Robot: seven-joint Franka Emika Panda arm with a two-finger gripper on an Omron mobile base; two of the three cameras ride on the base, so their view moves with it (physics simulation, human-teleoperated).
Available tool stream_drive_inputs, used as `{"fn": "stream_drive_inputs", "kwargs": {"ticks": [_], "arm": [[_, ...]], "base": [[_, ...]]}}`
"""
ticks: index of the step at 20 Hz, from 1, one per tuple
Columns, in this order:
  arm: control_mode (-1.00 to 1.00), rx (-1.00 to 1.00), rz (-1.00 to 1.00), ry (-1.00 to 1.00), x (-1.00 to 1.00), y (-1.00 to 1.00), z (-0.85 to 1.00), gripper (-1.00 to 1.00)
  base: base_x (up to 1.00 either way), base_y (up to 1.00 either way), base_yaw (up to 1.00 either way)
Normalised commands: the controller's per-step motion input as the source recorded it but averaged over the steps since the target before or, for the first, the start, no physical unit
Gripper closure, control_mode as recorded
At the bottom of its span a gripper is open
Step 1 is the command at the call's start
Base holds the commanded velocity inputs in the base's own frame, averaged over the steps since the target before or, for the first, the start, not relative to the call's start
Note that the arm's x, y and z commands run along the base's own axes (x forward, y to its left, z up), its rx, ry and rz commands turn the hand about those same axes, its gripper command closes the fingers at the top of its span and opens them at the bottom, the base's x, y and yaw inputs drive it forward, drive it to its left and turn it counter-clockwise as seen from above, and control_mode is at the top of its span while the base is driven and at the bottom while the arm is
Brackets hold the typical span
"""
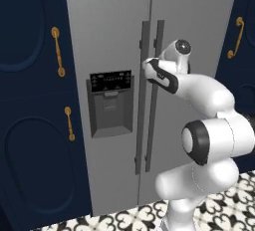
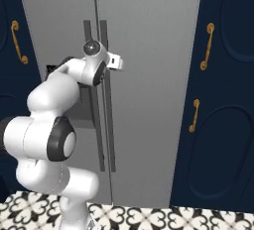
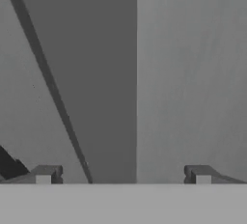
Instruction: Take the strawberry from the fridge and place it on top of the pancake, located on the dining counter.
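opening step: the claw (image 3: 123,175), released wide, sits right at the shut fridge (image 1: 114,36) handles (image 1: 155,90); next it should clench one handle and pull.

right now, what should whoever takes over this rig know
Gripper: open, holding nothing, jaws spread wide on either side of a fridge handle, right up at it.
Fridge: both doors shut; the arm is raised to the paired handles in the middle.
Done: the approach to the handles.
Left: grip a handle, pull the door open, find and pick the strawberry, carry it to the dining counter and set it on the pancake.
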Motion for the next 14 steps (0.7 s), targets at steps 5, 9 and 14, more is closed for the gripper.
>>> {"fn": "stream_drive_inputs", "kwargs": {"ticks": [5,9,14], "arm": [[-1.00,0.00,0.00,-0.05,0.41,0.00,-0.04,-1.00],[-1.00,0.00,0.00,-0.01,0.29,0.00,0.00,-1.00],[-1.00,0.00,0.00,-0.01,0.05,0.00,0.00,1.00]], "base": [[0.00,0.00,0.00],[0.00,0.00,0.00],[0.00,0.00,0.00]]}}
